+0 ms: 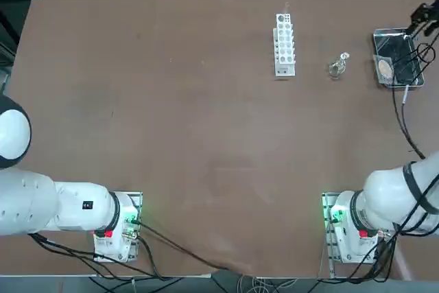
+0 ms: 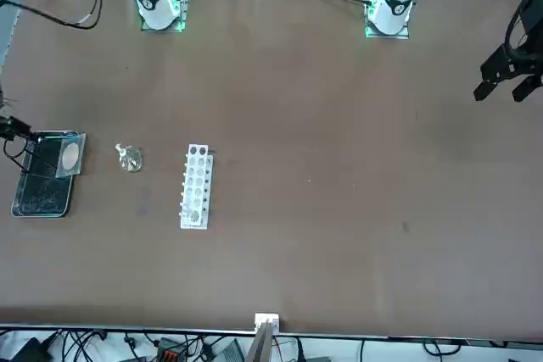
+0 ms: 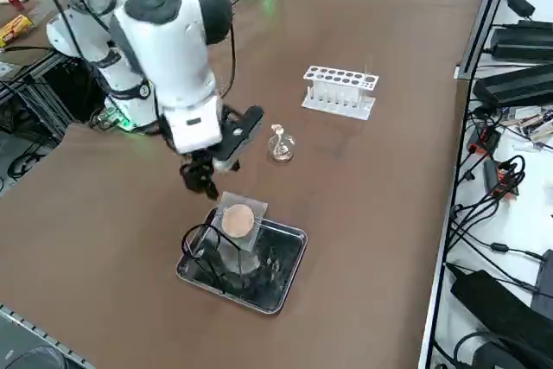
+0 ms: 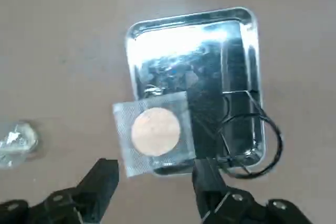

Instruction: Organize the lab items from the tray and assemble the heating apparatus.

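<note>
Burner (image 1: 337, 65) is already out of the tray (image 1: 384, 34), standing on the tabletop (image 1: 171, 135) between the white test-tube rack (image 1: 284, 44) and the tray, apart from both. Nothing is stacked on it.

Mesh square (image 4: 155, 132) is still in the tray, lying tilted across the end nearest the burner; one corner overhangs the rim. Tan centre faces up.

Wire tripod (image 4: 247, 140) is also still in the tray, on the side away from the burner. Its ring pokes out over the rim; the legs sit on the dark floor. It looks just beside the mesh, possibly touching; can't tell for sure.

Right claw (image 4: 157, 182) hovers above the tray's burner-side end, just over the mesh edge. Fingers are apart and hold nothing. In the side view the claw (image 3: 207, 174) sits above and beside the mesh, not touching it.

Progress estimate: roughly a third. One of three items is unloaded, assembly not started.

Remaining, as judged:
- tripod out and placed over the burner
- mesh out and laid on the tripod ring
- order matters: the tripod has to go before the mesh, yet the claw is lined up nearer the mesh

Risk: the thin wire tripod is an awkward grip, and the ring may snag the tray rim or drag the mesh on lift.
</note>
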Controlling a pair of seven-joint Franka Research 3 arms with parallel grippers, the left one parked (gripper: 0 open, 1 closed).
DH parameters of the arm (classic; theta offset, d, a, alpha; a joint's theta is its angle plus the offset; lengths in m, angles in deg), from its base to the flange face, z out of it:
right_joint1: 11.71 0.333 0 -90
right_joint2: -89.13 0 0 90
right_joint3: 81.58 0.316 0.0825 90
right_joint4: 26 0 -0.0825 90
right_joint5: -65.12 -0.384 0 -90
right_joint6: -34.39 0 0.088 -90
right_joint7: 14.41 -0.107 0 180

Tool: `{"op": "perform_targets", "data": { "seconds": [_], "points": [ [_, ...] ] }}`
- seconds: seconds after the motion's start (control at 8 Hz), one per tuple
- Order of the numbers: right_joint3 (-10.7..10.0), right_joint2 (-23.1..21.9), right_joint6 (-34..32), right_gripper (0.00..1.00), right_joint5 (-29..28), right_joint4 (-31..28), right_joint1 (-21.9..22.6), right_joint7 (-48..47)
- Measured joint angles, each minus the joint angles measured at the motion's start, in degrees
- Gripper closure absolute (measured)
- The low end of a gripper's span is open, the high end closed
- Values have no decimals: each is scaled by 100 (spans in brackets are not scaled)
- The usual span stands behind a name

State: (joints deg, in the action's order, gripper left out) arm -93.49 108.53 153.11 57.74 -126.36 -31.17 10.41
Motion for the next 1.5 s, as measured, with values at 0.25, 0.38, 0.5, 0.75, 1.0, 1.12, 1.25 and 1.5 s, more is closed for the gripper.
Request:
{"op": "perform_targets", "data": {
  "seconds": [0.25, 0.38, 0.5, 0.75, 1.0, 1.12, 1.25, 1.5],
  "points": [
    [0, 565, 9, 19, -497, 472, -391, -18],
    [2, 726, 19, 20, -609, 569, -472, -43],
    [4, 814, 30, 22, -640, 608, -527, -66],
    [4, 908, 34, 23, -652, 609, -632, -75],
    [4, 1000, 39, 24, -735, 609, -756, -92],
    [4, 1045, 40, 24, -846, 607, -811, -98],
    [5, 1087, 41, 25, -954, 607, -842, -116],
    [4, 1136, 67, 27, -1194, 607, -882, -152]
  ]
}}
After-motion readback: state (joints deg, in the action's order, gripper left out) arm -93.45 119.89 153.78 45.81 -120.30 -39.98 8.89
